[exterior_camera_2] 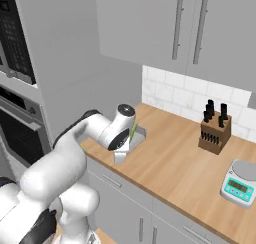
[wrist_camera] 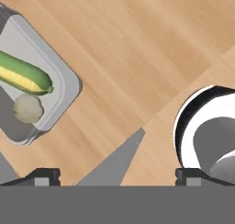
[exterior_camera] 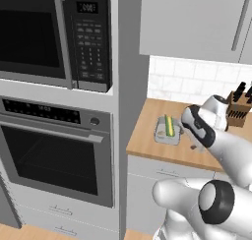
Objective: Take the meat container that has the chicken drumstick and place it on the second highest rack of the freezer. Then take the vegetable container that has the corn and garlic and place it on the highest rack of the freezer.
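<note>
One garlic (wrist_camera: 28, 109) beside corn (wrist_camera: 25, 76)

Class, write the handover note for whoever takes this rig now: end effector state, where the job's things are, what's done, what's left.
End effector: open, empty, above the wooden counter, beside the vegetable container.
Vegetable container: on the counter, holding the corn and the garlic.
Done: cannot tell for the meat container.
Left: grasp the vegetable container and put it on the freezer's highest rack.
</note>
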